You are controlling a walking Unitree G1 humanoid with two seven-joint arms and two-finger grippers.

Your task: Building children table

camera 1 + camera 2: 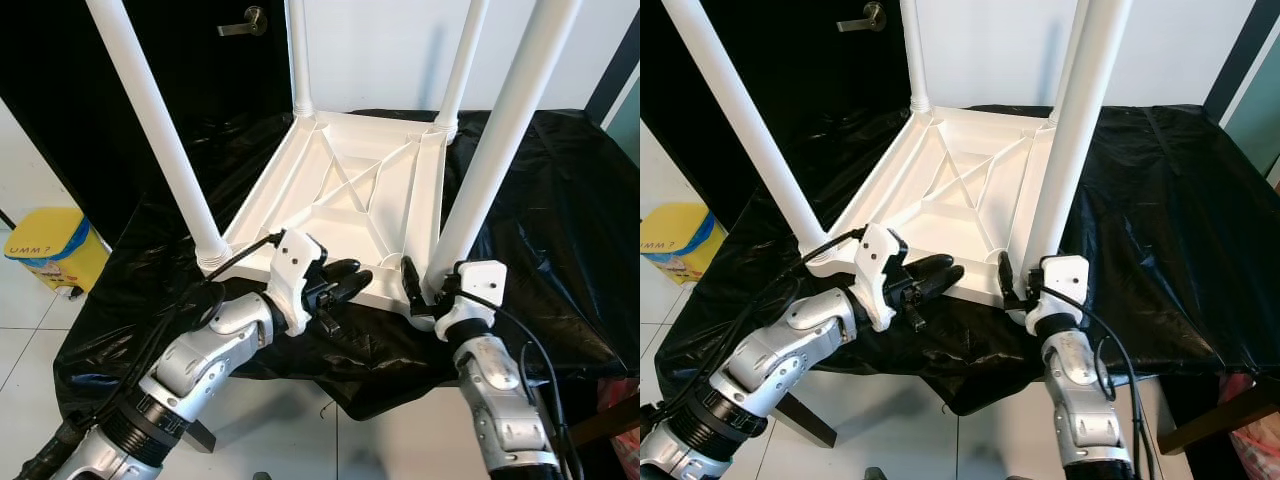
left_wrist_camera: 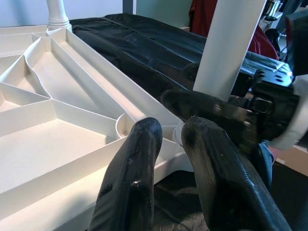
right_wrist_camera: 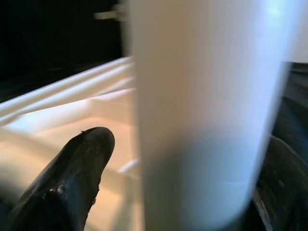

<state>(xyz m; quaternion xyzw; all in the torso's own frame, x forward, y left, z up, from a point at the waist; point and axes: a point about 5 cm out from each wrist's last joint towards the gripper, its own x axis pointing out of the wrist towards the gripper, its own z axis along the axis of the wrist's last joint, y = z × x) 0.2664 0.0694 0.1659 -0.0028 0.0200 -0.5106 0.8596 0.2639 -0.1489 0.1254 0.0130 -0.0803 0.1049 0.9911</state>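
Tabletop [image 1: 340, 200] lies upside down on the black-covered table [image 1: 560, 200], four white legs standing up, presumably so legs can be fitted from above. Right hand [image 1: 418, 292] is open around the near right leg [image 1: 480, 190] near its base, likely to seat or steady it. Left hand [image 1: 345, 280], fingers nearly closed and empty, rests at the tabletop's near edge.

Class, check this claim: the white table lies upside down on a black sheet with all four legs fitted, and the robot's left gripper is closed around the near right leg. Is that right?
Not quite: the arm and the closed grip are wrong. The right gripper is open around the near right leg; the right wrist view shows the leg between its fingers. The left gripper rests shut at the table edge. The black sheet and four fitted legs are correct.
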